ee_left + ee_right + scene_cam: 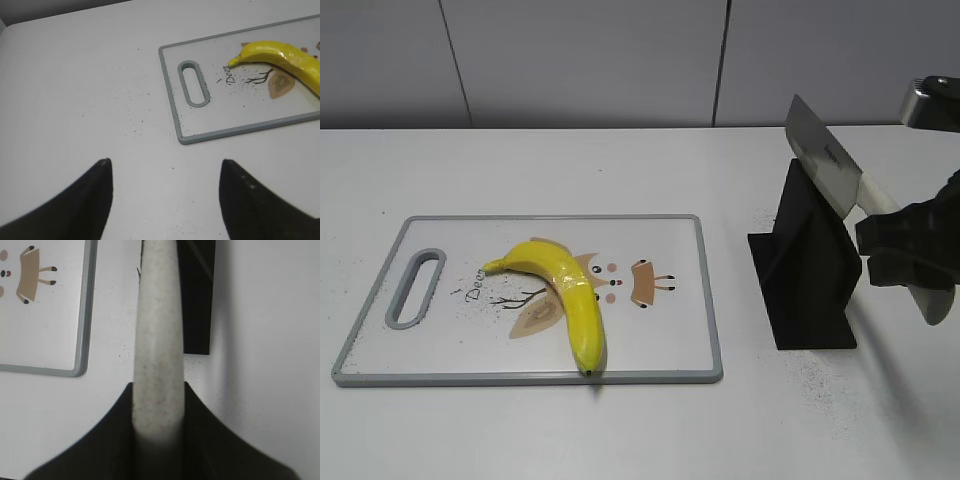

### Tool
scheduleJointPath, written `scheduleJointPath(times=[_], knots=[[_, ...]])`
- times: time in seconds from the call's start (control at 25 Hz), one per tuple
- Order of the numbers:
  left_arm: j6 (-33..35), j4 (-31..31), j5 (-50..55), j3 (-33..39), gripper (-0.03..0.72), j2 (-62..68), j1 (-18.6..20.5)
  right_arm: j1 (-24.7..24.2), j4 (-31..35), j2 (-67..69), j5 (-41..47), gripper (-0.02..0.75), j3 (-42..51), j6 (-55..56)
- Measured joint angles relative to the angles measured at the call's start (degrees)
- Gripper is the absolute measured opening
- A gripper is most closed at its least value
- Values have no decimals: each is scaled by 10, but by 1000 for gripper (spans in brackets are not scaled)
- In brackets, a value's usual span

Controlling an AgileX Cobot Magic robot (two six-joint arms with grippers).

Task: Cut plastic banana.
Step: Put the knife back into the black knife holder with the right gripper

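A yellow plastic banana [563, 292] lies whole on the white cutting board [670, 345], stem to the left; it also shows in the left wrist view [282, 56]. My right gripper [905, 255] is shut on the pale handle [156, 340] of a knife whose steel blade [823, 158] points up and left above the black knife stand [807, 262]. My left gripper [165, 167] is open and empty over bare table, left of the board [175, 100]; it is out of the exterior view.
The board has a grey rim, a slot handle [415, 288] at its left end and cartoon prints. The black stand [197, 295] sits right of the board. Dark specks dot the white table. A grey wall runs behind.
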Motion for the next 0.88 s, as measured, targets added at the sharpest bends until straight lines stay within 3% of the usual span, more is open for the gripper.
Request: scheduleJointPath(times=[0.88], knots=[[0, 0, 0, 0, 595, 0, 0, 0, 4, 2, 2, 162, 0, 11]])
